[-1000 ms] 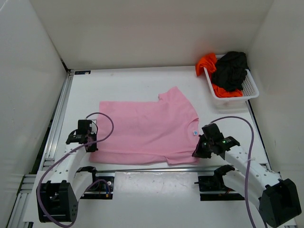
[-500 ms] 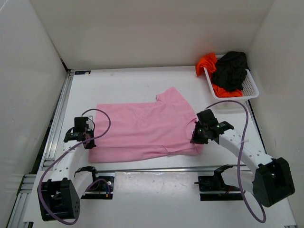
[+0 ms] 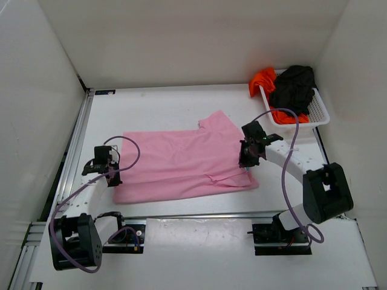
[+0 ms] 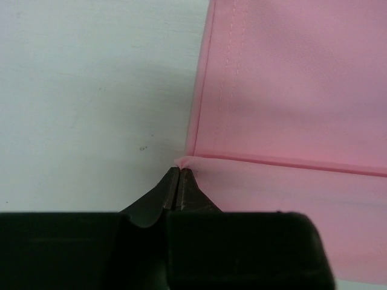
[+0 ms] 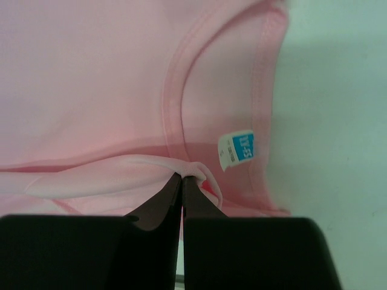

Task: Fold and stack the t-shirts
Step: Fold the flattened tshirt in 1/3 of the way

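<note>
While two of the three shirts sit bunched in the single white mesh basket at the upper right of the top view, the black t-shirt heaped over the orange-red t-shirt, the pink t-shirt lies flat at the middle of the table. Its long axis runs left to right across the frame, hem at the left, collar and blue label at the right, one sleeve pointing toward the upper right. Both grippers hold it. The left gripper, jaws closed, pinches the lower left corner. The right gripper, also closed, pinches a fold of fabric just beside the collar.
</note>
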